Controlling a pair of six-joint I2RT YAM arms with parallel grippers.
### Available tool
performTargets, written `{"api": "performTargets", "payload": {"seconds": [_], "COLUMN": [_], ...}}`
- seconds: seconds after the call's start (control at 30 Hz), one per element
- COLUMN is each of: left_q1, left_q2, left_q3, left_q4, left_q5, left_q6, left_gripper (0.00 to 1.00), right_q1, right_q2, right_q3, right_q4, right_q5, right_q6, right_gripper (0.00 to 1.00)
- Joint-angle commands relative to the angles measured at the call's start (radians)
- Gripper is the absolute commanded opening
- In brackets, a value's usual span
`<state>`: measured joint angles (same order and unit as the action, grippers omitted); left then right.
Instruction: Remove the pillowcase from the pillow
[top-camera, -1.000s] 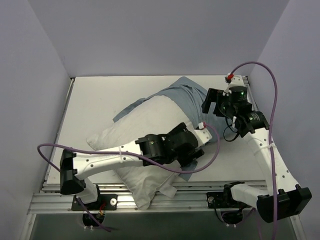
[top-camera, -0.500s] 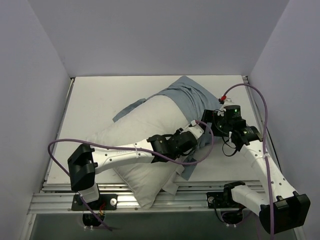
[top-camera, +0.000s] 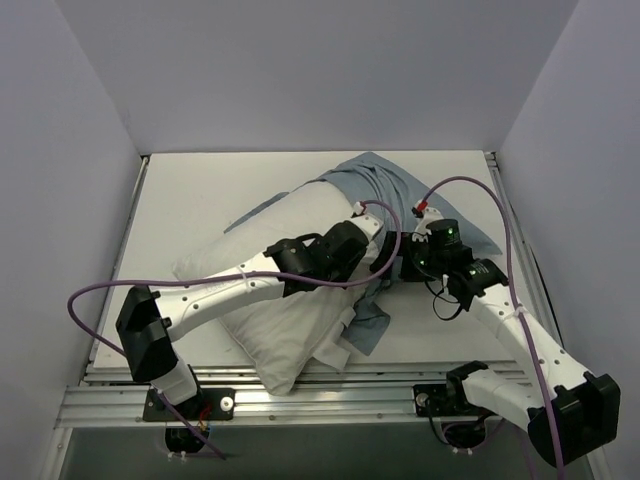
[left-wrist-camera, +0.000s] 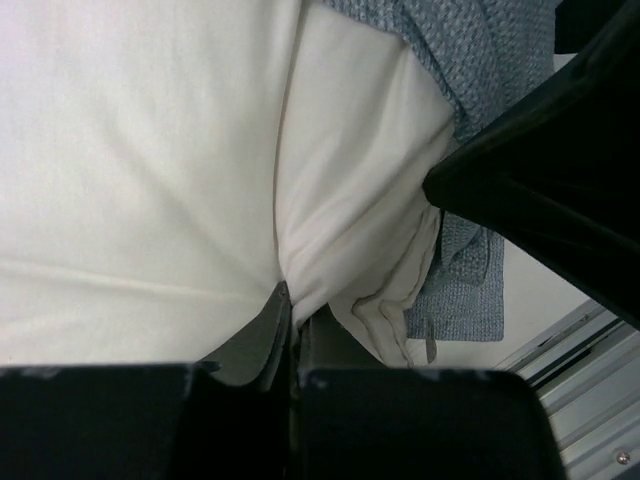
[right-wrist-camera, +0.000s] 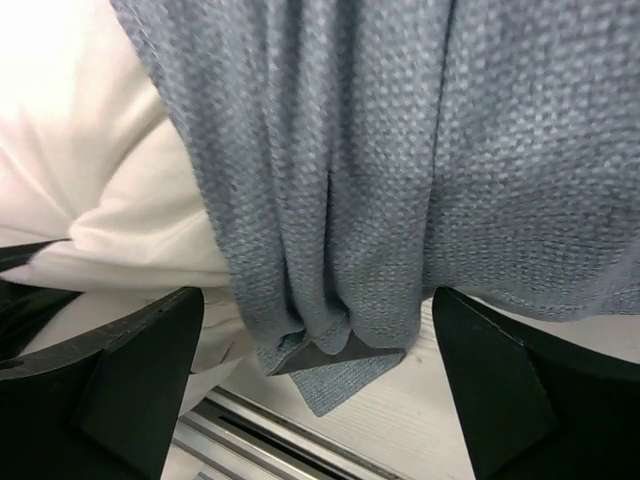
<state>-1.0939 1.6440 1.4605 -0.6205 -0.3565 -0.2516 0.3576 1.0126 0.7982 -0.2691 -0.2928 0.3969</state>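
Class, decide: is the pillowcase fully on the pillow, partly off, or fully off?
Partly off. Most of the white pillow lies bare; the blue-grey pillowcase is bunched toward its right end.

A flat white table (top-camera: 195, 205) fills the middle of the top view. 3 plain walls stand around it: a back wall (top-camera: 320, 70), a left wall (top-camera: 50, 230) and a right wall (top-camera: 590, 180). All 3 are a pale purple-grey. A shiny metal rail (top-camera: 380, 398) with long grooves runs along the near edge of the table. Below the rail is a dark strip of floor (top-camera: 320, 452). The left wrist view shows a bit of the table and the rail in its bottom right corner. The right wrist view shows them along its bottom edge.
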Motion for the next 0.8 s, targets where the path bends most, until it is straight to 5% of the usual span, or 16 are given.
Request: {"api": "performTargets", "payload": {"seconds": [0.0, 0.1, 0.13, 0.23, 0.3, 0.53, 0.77], "left_q1": [0.043, 0.081, 0.095, 0.169, 0.232, 0.393, 0.494], "left_q2": [-0.062, -0.084, -0.095, -0.144, -0.197, -0.381, -0.570], "left_q3": [0.109, 0.164, 0.175, 0.199, 0.192, 0.098, -0.054], "left_q4": [-0.044, -0.093, -0.106, -0.168, -0.211, -0.379, -0.458], "left_q5": [0.036, 0.036, 0.037, 0.070, 0.103, 0.136, 0.169], "left_q6": [-0.009, 0.006, 0.009, 0.018, 0.018, 0.022, -0.018], "left_gripper": [0.02, 0.02, 0.02, 0.02, 0.02, 0.02, 0.02], "right_q1": [0.009, 0.007, 0.006, -0.032, -0.089, -0.406, -0.538], "right_q2": [0.030, 0.075, 0.101, 0.151, 0.181, 0.326, 0.498], "right_q3": [-0.011, 0.012, 0.022, 0.077, 0.140, 0.399, 0.694], "right_q4": [0.050, 0.018, 0.007, -0.027, -0.057, -0.111, -0.122], "right_q5": [0.056, 0.182, 0.222, 0.366, 0.412, 0.446, 0.379], "right_q6": [0.019, -0.001, -0.012, -0.038, -0.053, 0.028, 0.062], "right_gripper": [0.90, 0.59, 0.39, 0.10, 0.00, 0.00, 0.00]}}
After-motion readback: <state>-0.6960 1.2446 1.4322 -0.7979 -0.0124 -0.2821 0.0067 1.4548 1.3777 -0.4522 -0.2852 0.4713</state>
